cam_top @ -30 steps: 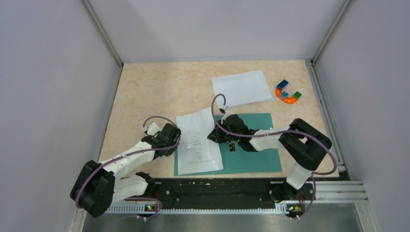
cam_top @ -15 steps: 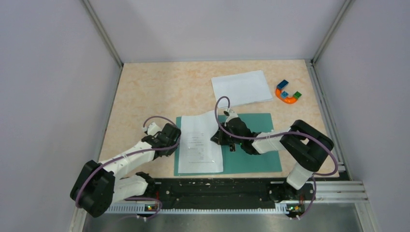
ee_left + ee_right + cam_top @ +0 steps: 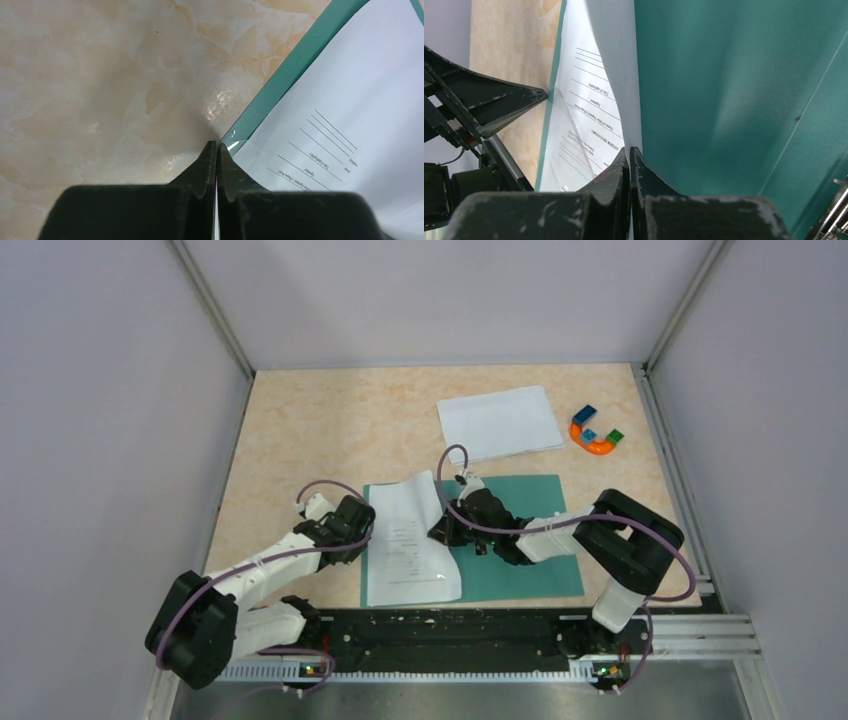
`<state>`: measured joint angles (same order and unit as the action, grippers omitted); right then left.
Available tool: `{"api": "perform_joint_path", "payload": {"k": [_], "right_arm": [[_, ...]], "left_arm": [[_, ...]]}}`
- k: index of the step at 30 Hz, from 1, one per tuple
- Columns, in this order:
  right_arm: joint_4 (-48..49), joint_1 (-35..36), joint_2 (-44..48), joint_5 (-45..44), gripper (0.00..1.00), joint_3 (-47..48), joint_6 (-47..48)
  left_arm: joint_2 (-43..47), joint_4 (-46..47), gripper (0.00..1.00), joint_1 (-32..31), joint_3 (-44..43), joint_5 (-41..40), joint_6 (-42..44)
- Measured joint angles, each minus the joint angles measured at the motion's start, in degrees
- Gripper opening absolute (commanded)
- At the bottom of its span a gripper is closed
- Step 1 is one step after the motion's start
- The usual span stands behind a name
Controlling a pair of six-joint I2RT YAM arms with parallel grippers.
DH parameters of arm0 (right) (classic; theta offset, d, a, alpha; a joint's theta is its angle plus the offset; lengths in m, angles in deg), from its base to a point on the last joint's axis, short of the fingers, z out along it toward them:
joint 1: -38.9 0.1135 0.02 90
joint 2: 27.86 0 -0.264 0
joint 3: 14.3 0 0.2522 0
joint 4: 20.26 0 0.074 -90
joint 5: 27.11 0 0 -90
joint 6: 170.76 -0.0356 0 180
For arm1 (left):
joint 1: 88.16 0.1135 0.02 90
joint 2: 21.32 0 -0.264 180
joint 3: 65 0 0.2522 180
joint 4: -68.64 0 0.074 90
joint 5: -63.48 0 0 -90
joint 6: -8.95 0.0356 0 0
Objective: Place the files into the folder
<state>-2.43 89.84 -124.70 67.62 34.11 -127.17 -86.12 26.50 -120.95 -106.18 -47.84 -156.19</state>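
Observation:
The teal folder (image 3: 525,540) lies open and flat at the table's near middle. A printed sheet (image 3: 408,540), one of the files, rests on its left half. My right gripper (image 3: 440,533) is shut on that sheet's right edge (image 3: 624,100), which stands up off the folder (image 3: 724,90). My left gripper (image 3: 366,532) is shut at the folder's left edge (image 3: 280,80), where a clear film corner (image 3: 241,145) runs up to its fingertips (image 3: 216,144). The other file, a nearly blank sheet (image 3: 498,423), lies on the table behind the folder.
A multicoloured horseshoe toy (image 3: 596,432) sits at the far right, near the blank sheet. The grey enclosure walls (image 3: 120,440) close in both sides and the back. The black rail (image 3: 450,635) with the arm bases runs along the near edge.
The printed sheet has shifted a little on the folder, baring a teal strip at its left. Its right edge has bowed upward in the right gripper. The left arm has stayed put.

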Motion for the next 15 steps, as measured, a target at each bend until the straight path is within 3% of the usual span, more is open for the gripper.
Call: {"api": "perform_joint_path", "payload": {"k": [15], "right_arm": [[-0.90,-0.09,1.14,-5.84,0.00,-0.15,-1.40]], "left_arm": [[-0.33,1.33,0.00,-0.57,0.00,0.00,-0.52]]}}
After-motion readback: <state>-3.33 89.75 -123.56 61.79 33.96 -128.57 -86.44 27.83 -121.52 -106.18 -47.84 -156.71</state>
